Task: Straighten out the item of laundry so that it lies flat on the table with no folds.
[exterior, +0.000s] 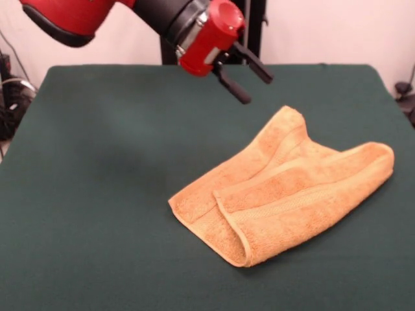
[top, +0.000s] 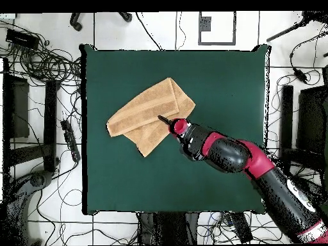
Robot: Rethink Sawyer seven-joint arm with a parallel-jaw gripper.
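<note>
Front view: orange-tan towel (exterior: 285, 194) lying folded over itself, right of centre on green table (exterior: 97, 194). Gripper (exterior: 251, 83) hanging at top centre, above towel's far corner w/o touching, jaws standing apart, holding nothing.

Overhead view: towel (top: 148, 115) sitting upper left of centre; gripper (top: 163, 119) hovering over its right part; arm (top: 256, 166) reaching in from lower right.

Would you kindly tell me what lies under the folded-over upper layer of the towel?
Under the towel's upper flap, a lower layer of the same cloth shows at the left edge, on the table. The covered part is hidden.
</note>
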